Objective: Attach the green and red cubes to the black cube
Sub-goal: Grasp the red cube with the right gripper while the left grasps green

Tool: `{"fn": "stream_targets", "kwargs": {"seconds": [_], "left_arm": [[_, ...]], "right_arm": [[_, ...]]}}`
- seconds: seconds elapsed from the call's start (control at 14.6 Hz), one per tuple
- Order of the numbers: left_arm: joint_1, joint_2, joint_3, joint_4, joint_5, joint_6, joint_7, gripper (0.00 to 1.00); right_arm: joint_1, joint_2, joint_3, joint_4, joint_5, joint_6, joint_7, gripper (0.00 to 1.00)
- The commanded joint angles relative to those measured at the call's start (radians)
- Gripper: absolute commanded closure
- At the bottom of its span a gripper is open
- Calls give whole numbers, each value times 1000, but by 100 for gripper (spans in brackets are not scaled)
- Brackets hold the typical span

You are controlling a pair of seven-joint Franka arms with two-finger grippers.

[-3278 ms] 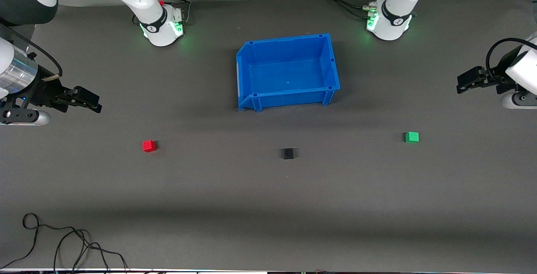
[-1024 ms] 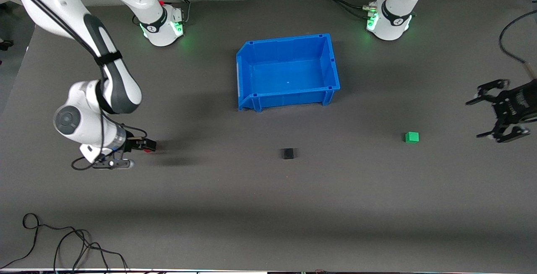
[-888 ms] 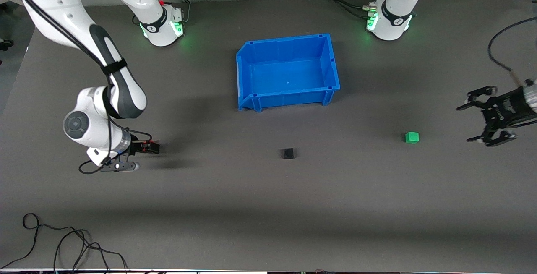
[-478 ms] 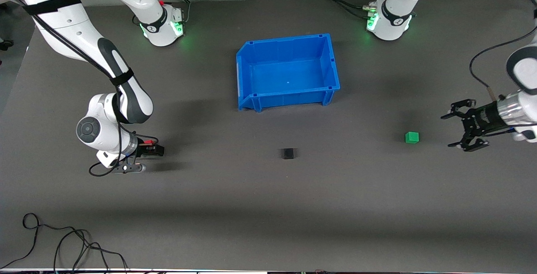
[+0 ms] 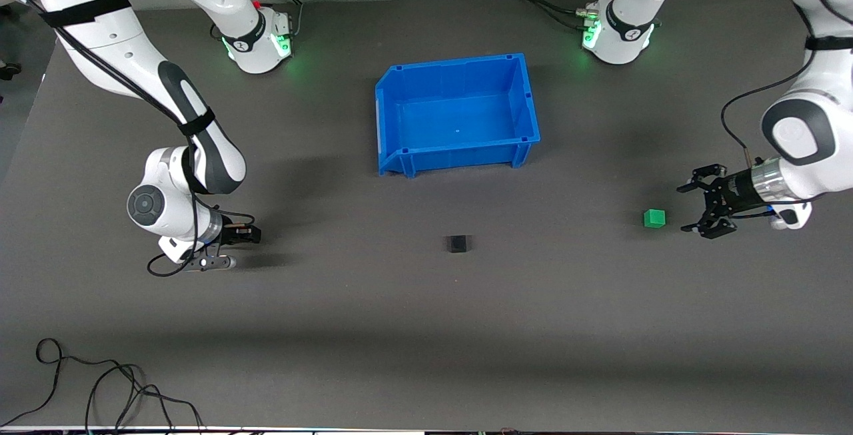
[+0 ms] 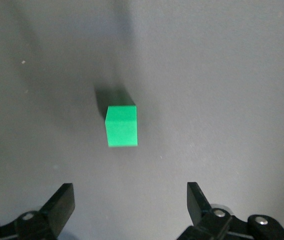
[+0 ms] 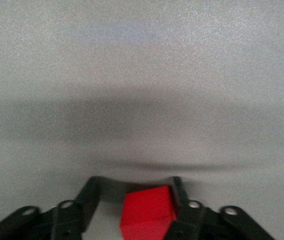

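The right gripper (image 5: 248, 235) is now closing around the red cube (image 7: 148, 214), its fingers not yet closed on the cube's sides in the right wrist view, low over the mat (image 5: 426, 328) well toward the right arm's end from the black cube (image 5: 457, 243). A few seconds ago that cube was sitting alone on the mat with the gripper off at the table's edge, so the first pick is still under way. Since then the hand has come down over it. Meanwhile the left gripper (image 5: 703, 212) is closing in fast: a second ago it was hanging out by the edge, and now it is just beside the green cube (image 5: 654, 218), jaws spread wide and not yet around it, as the left wrist view shows, with the cube (image 6: 122, 126) resting ahead of the open fingers (image 6: 62, 205). The green cube itself has not budged, well toward the left arm's end from the black cube. The black cube is sitting untouched nearer the camera than the bin (image 5: 393, 115). Judging by this, one cube is between the closing fingers, the other is about to be grasped, and both joins are yet to come.
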Motion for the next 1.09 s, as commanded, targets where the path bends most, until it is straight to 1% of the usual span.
{"fn": "stream_targets", "kwargs": {"seconds": [0.0,0.14,0.27,0.41,0.61,0.68,0.75,0.82,0.89,0.96,1.02], "left_arm": [[1,18,-1,-53,-88,64,128,0],[1,50,-1,-57,-127,99,170,0],[-1,78,-3,-54,-145,138,170,0],[-8,104,-6,-50,-185,162,170,0],[-11,130,-7,-50,-190,190,171,0],[-11,133,-7,-50,-190,190,171,0],[-11,135,-7,-50,-190,190,173,0],[-13,141,-7,-50,-190,192,178,0],[-13,143,-7,-50,-191,192,182,0],[-11,146,-9,-49,-191,193,185,2],[-13,146,-9,-47,-191,192,185,14]], "right_arm": [[-2,-15,0,-25,-16,18,-15,42],[-2,-12,-8,-23,-16,19,-15,44],[-2,-11,-10,-23,-16,21,-15,46],[-2,-8,-10,-23,-16,21,-15,52],[-2,-8,-10,-23,-18,21,-19,58],[-2,-6,-10,-22,-18,21,-19,62],[-3,-6,-10,-22,-16,21,-19,70],[-2,-8,-10,-22,-18,21,-19,82],[-2,-8,-10,-20,-16,19,-19,100],[-2,-11,-10,-18,-16,18,-16,100],[-2,-15,-10,-17,-16,16,-1,100]]}}
